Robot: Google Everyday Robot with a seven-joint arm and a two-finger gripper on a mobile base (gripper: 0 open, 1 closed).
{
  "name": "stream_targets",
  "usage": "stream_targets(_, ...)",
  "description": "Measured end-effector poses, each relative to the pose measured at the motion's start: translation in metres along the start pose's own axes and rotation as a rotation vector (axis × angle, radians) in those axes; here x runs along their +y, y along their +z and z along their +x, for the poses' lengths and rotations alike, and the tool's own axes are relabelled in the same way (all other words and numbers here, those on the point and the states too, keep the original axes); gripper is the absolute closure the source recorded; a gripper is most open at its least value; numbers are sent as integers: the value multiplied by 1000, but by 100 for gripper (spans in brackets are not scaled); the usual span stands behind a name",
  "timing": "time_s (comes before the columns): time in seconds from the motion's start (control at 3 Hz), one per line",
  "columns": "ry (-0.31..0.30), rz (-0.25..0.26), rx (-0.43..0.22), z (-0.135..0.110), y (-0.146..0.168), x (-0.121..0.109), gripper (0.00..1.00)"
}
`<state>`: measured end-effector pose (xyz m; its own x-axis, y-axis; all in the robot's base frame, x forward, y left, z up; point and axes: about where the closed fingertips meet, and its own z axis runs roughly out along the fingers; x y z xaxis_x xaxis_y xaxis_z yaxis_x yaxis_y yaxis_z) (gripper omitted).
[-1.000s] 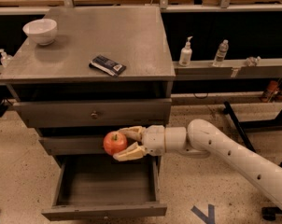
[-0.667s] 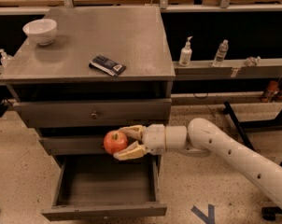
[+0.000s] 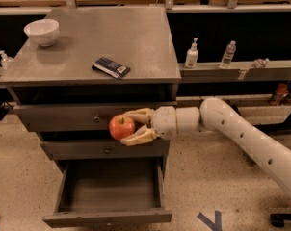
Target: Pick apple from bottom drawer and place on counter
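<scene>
Between the tool's [image 3: 132,127] fingers [image 3: 140,136], the apple [image 3: 121,127], above bottom drawer [image 3: 108,191].

One camera looks steeply down from in front of the cabinet [image 3: 92,117], close enough that the counter [image 3: 136,37], the open bottom drawer [image 3: 109,184] and, mid-frame, the gripper [image 3: 127,127] clasping the apple [image 3: 120,127] fill the view

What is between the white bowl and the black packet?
Only bare counter, seen in the camera view, lies between the bowl and the packet. The gripper holds the apple lower down, before the drawer fronts.
</scene>
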<state>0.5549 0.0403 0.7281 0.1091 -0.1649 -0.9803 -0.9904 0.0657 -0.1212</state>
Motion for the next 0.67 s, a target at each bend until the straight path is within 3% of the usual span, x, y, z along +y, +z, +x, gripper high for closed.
stream_targets(0.33,-93,2,10,-59,-19,-30,100)
stream_targets(0.67,-149,3,26,-94,-27,-45,100)
